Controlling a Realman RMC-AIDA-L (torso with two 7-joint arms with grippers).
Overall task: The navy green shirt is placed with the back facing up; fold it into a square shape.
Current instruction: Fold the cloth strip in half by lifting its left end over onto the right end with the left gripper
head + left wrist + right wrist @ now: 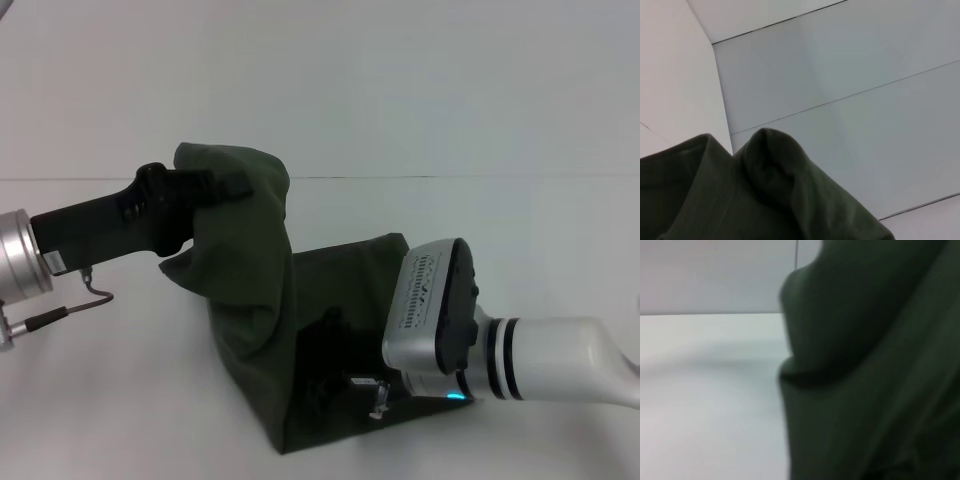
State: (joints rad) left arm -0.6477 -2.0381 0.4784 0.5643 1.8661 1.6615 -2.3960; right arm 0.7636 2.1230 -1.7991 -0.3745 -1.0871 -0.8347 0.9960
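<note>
Lab: bare white table, panelled wall

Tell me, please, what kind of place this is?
Probably a lab or test bench, not a home: a bare white table, a plain white wall behind it, and only the navy green shirt held up by the left gripper.

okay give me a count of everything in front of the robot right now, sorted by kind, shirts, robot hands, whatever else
Shirts: 1, the navy green shirt, lifted at one end and draped down to the white table.
Robot hands: 2, the left hand gripping the raised fabric, the right hand low against the shirt's lower part.
Tables: 1.
Total: 4.
</note>
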